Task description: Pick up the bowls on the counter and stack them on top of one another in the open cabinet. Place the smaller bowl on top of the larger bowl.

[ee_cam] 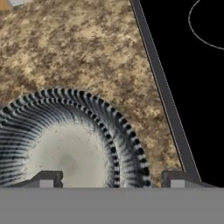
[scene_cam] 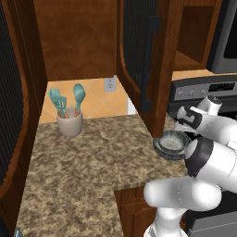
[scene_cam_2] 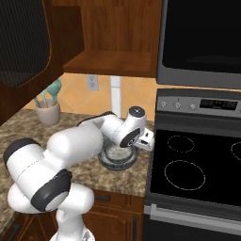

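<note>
As your gripper [ee_cam: 108,179] hung with jaws spread across the bowl [ee_cam: 65,140] rim at 3 o'clock, a shallow bite risked slipping.

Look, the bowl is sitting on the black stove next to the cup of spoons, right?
Not quite. The bowl sits on the counter, just beside the stove, as the right base view shows. The cup of spoons stands farther back on the same counter, apart from the bowl.
</note>
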Robot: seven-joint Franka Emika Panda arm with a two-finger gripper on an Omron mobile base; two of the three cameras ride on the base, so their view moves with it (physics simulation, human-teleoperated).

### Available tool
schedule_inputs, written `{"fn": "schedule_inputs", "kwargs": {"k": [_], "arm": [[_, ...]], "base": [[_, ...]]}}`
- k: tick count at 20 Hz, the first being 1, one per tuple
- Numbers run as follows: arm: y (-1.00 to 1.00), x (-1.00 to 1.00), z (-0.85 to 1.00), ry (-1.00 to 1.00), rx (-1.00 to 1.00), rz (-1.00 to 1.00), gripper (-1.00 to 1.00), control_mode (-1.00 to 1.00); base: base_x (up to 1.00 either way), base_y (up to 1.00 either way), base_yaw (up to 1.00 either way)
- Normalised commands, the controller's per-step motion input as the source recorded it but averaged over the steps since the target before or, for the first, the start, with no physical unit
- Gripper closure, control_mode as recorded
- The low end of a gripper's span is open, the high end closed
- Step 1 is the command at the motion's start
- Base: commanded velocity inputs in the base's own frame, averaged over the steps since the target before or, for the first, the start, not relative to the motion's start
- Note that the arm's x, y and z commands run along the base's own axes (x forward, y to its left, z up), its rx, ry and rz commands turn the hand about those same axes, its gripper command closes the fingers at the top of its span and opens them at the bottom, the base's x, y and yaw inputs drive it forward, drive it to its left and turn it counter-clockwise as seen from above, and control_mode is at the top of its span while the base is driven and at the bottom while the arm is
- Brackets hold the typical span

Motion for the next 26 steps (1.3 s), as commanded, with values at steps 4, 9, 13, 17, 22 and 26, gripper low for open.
{"fn": "schedule_inputs", "kwargs": {"k": [4, 9, 13, 17, 22, 26], "arm": [[-0.32, -0.4, 0.16, 0.24, 0.04, -0.15, -1.0, -1.0], [0.02, -0.03, -0.62, 0.24, -0.01, -0.01, -1.0, -1.0], [0.08, 0.01, -0.65, 0.11, 0.0, 0.0, -1.0, -1.0], [0.01, 0.0, -0.51, 0.01, 0.03, 0.0, -1.0, -1.0], [0.04, 0.02, -0.29, -0.02, 0.02, 0.0, 1.0, -1.0], [0.0, 0.03, -0.02, 0.0, 0.0, 0.0, 1.0, -1.0]], "base": [[0.0, 0.0, 0.0], [0.0, 0.0, 0.0], [0.0, 0.0, 0.0], [0.0, 0.0, 0.0], [0.0, 0.0, 0.0], [0.0, 0.0, 0.0]]}}
